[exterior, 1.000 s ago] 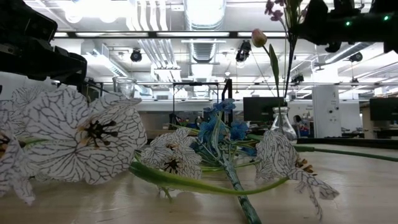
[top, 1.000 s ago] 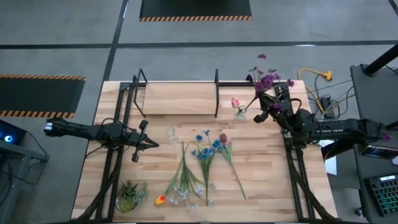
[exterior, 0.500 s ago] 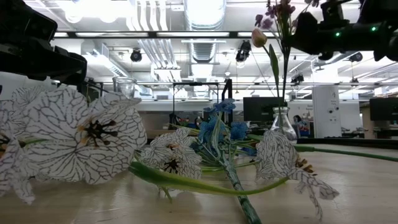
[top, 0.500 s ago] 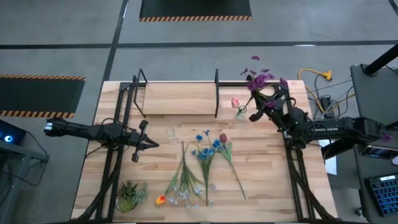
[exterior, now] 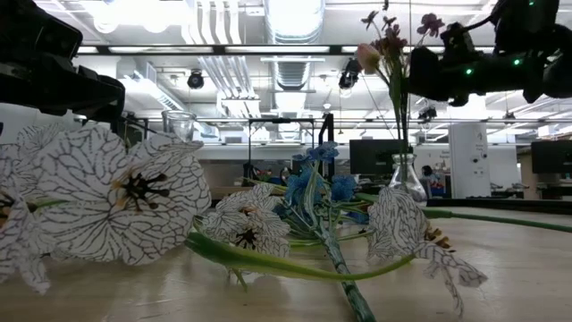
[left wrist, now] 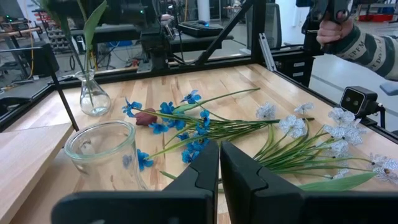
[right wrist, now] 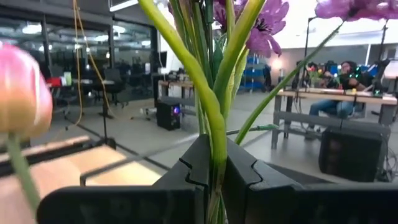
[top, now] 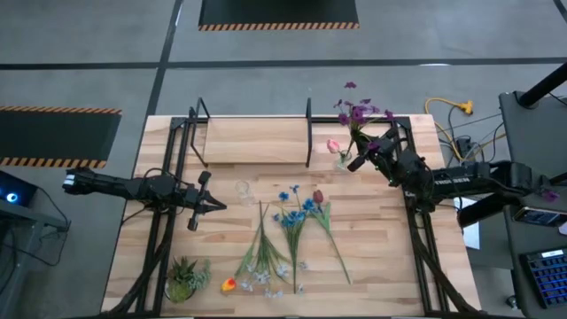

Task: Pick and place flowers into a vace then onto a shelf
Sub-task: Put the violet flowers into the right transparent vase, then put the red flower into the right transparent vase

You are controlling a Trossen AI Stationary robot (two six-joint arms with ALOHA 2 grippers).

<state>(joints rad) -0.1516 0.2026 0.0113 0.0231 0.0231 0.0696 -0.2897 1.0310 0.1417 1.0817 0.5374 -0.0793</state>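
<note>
Right gripper [top: 361,159] hangs above the table's far right corner area, jaws pinched on the stem of a purple flower sprig [top: 357,113], held upright with its end in the small glass vase [top: 342,160]. The left gripper [top: 213,205], pressed together and empty, waits near the table's left edge.

Layout, largest item first:
- Table [top: 381,257] — wooden top carrying everything.
- Shelf [top: 257,140] — light plank along the far edge, between black brackets; nothing stands on it.
- Loose flowers [top: 292,226] — blue, white, dark red and orange-yellow blooms lying across the middle toward the near edge.
- Potted plant [top: 183,278] — at the near left corner.
- Empty jar [top: 243,189] — near the shelf's front, left of centre.
- Small glass vase — just off the shelf's right bracket, already holding one pink tulip [top: 334,146].

Task status: early. One flower is in the vase and a second sprig is in the grip, its stem end already inserted. The stems on the table remain to be picked, and moving the vase to the shelf is not yet done.

Change from the earlier frames: the right gripper and its purple sprig have shifted from beyond the right of the vase toward it; in the low view the sprig now stands almost in line with the vase neck. Nothing else has moved.
</note>
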